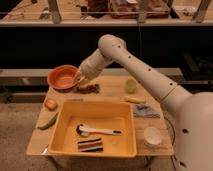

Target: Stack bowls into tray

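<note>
The orange-red bowl (64, 78) hangs above the table's far left corner, tilted slightly, its lighter inside showing. My gripper (78, 78) is at the bowl's right rim and is shut on it, at the end of the white arm (135, 65) that reaches in from the right. The yellow-orange tray (126, 131) stands at the front middle of the table, below and to the right of the bowl. Inside it lie a white utensil with a dark head (95, 131) and a dark striped flat item (90, 145).
On the wooden table (112, 90): a peach-like fruit (50, 103) and a green pod (47, 121) at the left, brown bits (88, 89) behind the tray, a green fruit (130, 85), a yellow item (135, 100), a blue cloth (146, 111) and a white cup (152, 136) at the right.
</note>
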Tool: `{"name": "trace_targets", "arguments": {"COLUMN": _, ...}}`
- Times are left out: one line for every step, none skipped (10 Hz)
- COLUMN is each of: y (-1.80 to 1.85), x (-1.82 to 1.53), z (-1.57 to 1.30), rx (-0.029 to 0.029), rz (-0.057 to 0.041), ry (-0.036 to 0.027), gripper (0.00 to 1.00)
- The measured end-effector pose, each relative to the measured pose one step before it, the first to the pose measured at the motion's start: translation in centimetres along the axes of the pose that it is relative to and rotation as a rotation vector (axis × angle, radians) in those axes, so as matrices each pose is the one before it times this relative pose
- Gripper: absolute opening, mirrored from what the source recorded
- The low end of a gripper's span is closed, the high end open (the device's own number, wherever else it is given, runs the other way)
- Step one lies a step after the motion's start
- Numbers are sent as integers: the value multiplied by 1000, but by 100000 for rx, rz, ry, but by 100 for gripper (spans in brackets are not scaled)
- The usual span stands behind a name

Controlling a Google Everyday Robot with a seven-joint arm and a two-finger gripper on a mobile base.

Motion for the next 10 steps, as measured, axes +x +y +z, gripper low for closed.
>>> {"name": "trace_targets", "arguments": {"y": 1799, "x": -1839, "z": 558, "rx": -1554, "rz": 998, "ry": -2468, "gripper": 4}}
{"name": "trace_targets", "arguments": {"y": 1462, "x": -1378, "z": 393, "rx": -924, "rz": 1449, "ry": -1516, "gripper": 4}}
{"name": "trace_targets", "arguments": {"y": 673, "x": -840, "z": 298, "rx": -454, "rz": 616, "ry": -965, "gripper": 4}}
{"name": "trace_targets", "arguments": {"y": 565, "x": -600, "z": 261, "rx": -448, "rz": 441, "ry": -730, "gripper": 4}}
{"name": "trace_targets", "arguments": {"y": -33, "x": -24, "z": -7, "rx": 60, "rz": 111, "ry": 5, "gripper": 4}}
{"name": "trace_targets", "arguments": {"y": -26, "x": -13, "z": 41, "rx": -26, "rz": 184, "ry": -64, "gripper": 4}}
{"name": "trace_targets", "arguments": {"y": -109, "x": -48, "z": 79, "rx": -29, "rz": -177, "ry": -130, "gripper": 4}}
{"name": "trace_targets", "arguments": {"y": 20, "x": 13, "z": 13, "rx": 26, "rz": 19, "ry": -18, "gripper": 4}}
{"name": "trace_targets", "arguments": {"y": 157, "x": 95, "z": 224, "rx": 429, "rz": 372, "ry": -146, "gripper": 4}}
{"name": "trace_targets", "arguments": {"y": 508, "x": -46, "z": 430, "rx": 281, "rz": 611, "ry": 157, "gripper": 4}}
